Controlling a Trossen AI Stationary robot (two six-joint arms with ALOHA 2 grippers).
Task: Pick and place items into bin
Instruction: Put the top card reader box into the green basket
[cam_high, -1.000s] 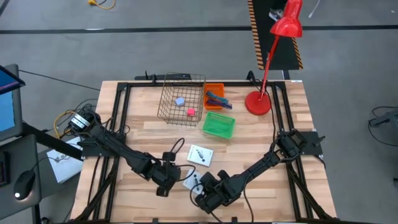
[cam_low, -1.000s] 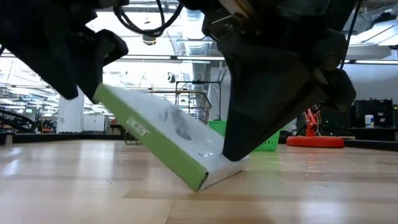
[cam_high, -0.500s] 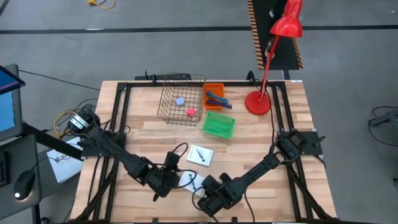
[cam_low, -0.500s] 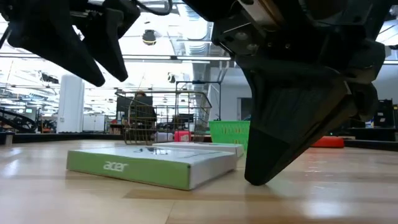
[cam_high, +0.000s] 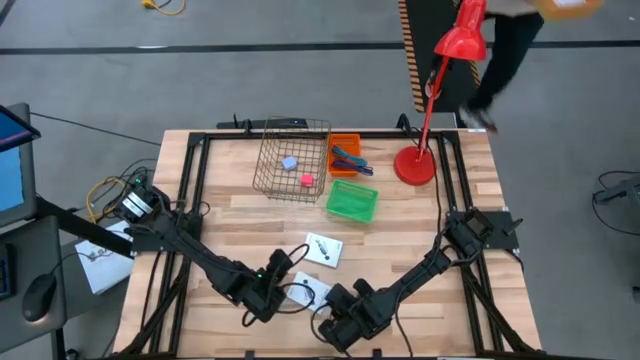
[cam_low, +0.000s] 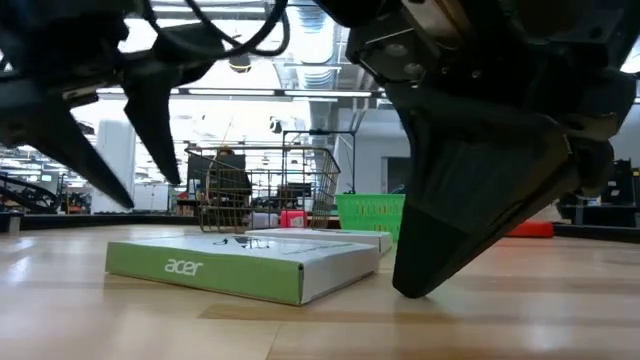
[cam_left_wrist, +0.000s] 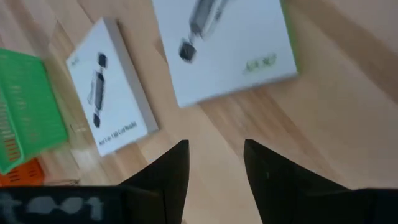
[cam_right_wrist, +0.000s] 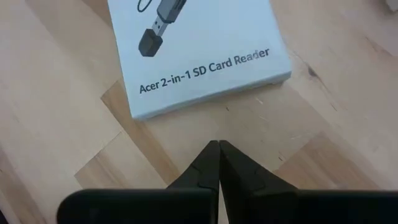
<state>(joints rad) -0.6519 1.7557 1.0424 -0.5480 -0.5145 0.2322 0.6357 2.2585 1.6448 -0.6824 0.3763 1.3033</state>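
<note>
Packets first: two flat white ones lie on the wooden table (cam_high: 240, 205) near its front edge. The nearer packet (cam_high: 308, 291) has a green side printed "acer" and rests flat between the two grippers; the farther packet (cam_high: 321, 250) lies just beyond it, toward the bins. From the low view, the nearer packet (cam_low: 235, 265) sits flat on the wood with the second one (cam_low: 320, 238) close behind.

Over to the left gripper (cam_high: 262, 297): it hovers just beside the nearer packet, fingers spread apart, nothing between them. Its wrist view confirms the gap, both packets lying ahead on the boards.

Right gripper (cam_high: 335, 322) now: it is at the front edge, close beside the same packet, fingers pressed together with no gap and nothing held. Its wrist view looks onto the printed face reading "Acer 2-in-1 SD Card Reader".

Farther back, the wire basket (cam_high: 293, 160) holds a lilac cube (cam_high: 290, 163) and a pink cube (cam_high: 306, 180). Beside it, an orange tray (cam_high: 345, 155) carries thin coloured sticks, and a green bin (cam_high: 352, 201) sits just in front of that. A red lamp (cam_high: 430, 100) stands at the far right.
</note>
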